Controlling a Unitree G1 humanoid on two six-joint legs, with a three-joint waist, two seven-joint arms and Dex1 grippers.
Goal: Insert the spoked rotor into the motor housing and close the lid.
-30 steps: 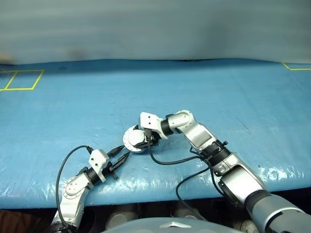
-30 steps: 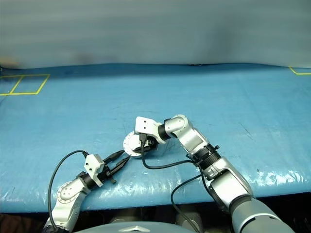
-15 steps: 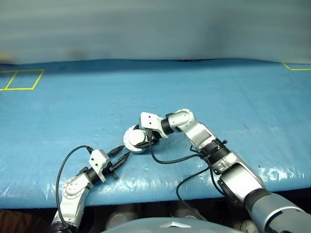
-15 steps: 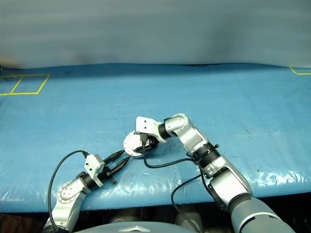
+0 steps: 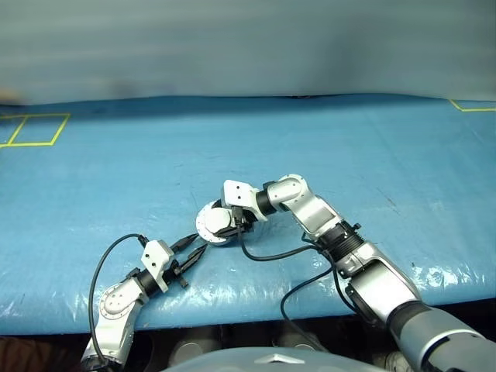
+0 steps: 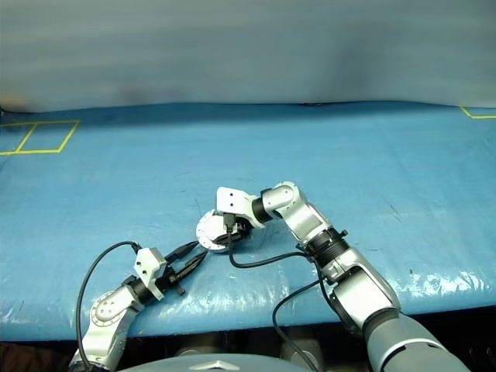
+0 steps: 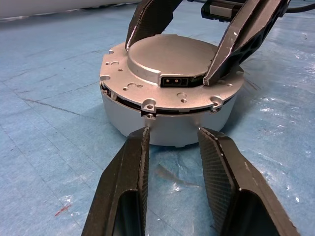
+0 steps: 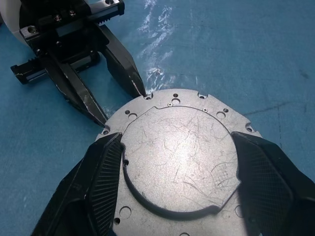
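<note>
The motor housing [image 7: 167,132] is a round grey cup standing on the blue table. The lid [image 7: 170,61] lies flat on top of it, plain grey side up, also seen as the lid [image 8: 177,157]. The spoked rotor is hidden. My right gripper [image 8: 177,142] reaches over from the right, its two fingers [image 7: 147,19] pressed against opposite sides of the lid's raised centre. My left gripper [image 7: 172,132] points level at the housing's side wall, open with nothing between its fingers, tips just short of the wall. In the left eye view the left gripper [image 5: 198,242] sits just in front-left of the lid [image 5: 209,223].
A blue sheet [image 5: 349,147] covers the table, whose front edge runs beneath both arms. Yellow tape squares [image 5: 35,128] mark the far left and a yellow corner [image 5: 469,107] the far right. Black cables [image 5: 271,257] loop from both wrists.
</note>
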